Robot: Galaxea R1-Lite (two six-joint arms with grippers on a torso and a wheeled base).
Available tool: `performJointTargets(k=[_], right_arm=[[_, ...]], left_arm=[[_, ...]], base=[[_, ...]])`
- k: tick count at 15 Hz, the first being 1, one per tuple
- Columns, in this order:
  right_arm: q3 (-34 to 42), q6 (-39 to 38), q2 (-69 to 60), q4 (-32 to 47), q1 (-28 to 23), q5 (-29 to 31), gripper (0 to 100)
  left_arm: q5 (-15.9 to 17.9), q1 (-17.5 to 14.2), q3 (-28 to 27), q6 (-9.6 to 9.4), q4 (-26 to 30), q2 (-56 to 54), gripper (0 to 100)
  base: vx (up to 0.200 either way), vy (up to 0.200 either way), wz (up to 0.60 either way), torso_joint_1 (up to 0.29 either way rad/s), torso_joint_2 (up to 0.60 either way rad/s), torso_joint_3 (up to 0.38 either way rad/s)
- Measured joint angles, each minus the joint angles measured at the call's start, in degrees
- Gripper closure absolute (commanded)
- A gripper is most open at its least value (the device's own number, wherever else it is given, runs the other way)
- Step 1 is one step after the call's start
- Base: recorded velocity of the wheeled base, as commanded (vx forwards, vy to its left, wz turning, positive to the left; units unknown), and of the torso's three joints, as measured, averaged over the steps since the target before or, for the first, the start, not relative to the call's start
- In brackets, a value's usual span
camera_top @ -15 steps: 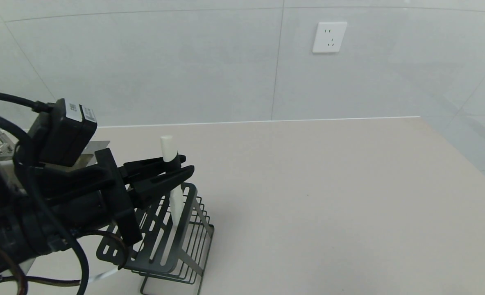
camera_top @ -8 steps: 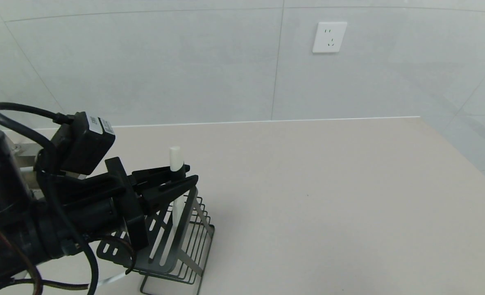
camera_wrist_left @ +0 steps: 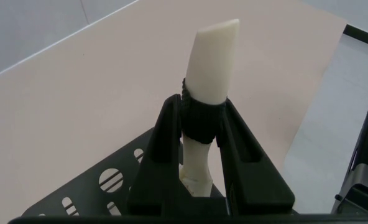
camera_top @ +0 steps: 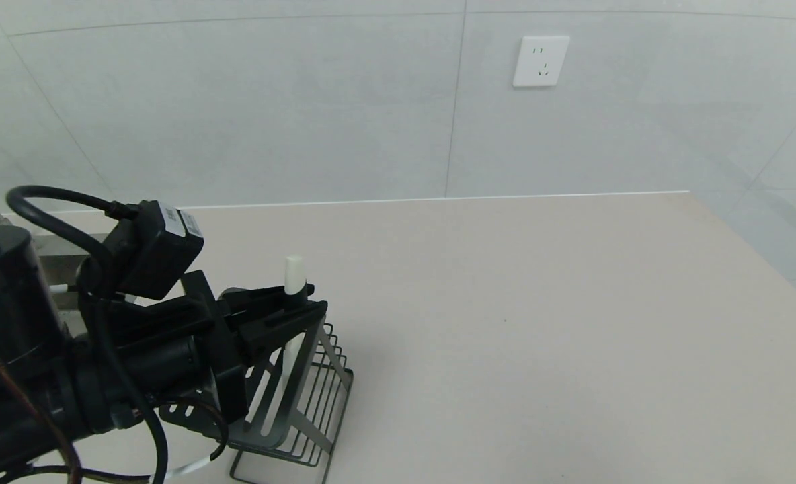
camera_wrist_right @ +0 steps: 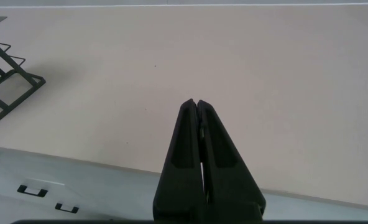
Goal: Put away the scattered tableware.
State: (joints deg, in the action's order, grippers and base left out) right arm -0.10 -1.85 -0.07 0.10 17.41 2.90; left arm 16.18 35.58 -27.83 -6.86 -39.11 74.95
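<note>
Pale grey tiles backed a beige bench [camera_top: 539, 302], and a white socket [camera_top: 540, 60] sat high on the wall. Over the bench's near left part hung the left hand [camera_top: 297, 301], its black fingers [camera_wrist_left: 165, 143] clamped from both sides on a white utensil [camera_top: 294, 272] a little below its top end. That utensil stood close to upright, its blunt tip poking above the fingers and its lower length running down into a dark grey rack [camera_top: 331, 380] directly beneath the hand. Where the lower end finished inside the rack could not be told, nor what kind of utensil it was, nor whether the hand touched the rack's top edge. The rack stood on the bench, a slotted plate leaning at a slant on its near side and wire bars on the side facing the open bench. The right hand [camera_wrist_right: 197, 106] hovered high above the bench, well apart from the rack, its two fingers pressed together. A corner of the rack's frame showed far off beyond it.
</note>
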Motion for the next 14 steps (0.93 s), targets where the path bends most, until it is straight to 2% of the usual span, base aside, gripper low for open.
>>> performJointTargets(k=[5, 6, 14], right_arm=[[0.0, 0.02, 0.0, 0.0, 0.0, 0.0, 100], [0.0, 0.02, 0.0, 0.0, 0.01, -0.01, 100], [0.0, 0.0, 0.0, 0.0, 0.0, 0.0, 100]], left_arm=[[0.22, 0.0, 1.1, -0.06, 0.02, 0.18, 100], [0.27, 0.02, 1.51, -0.09, 0.07, 0.18, 0], [0.35, -0.01, 1.93, -0.44, -0.04, -0.06, 0]], base=[[0.0, 0.0, 0.0, 0.0, 0.0, 0.0], [0.0, 0.0, 0.0, 0.0, 0.0, 0.0], [0.0, 0.0, 0.0, 0.0, 0.0, 0.0]])
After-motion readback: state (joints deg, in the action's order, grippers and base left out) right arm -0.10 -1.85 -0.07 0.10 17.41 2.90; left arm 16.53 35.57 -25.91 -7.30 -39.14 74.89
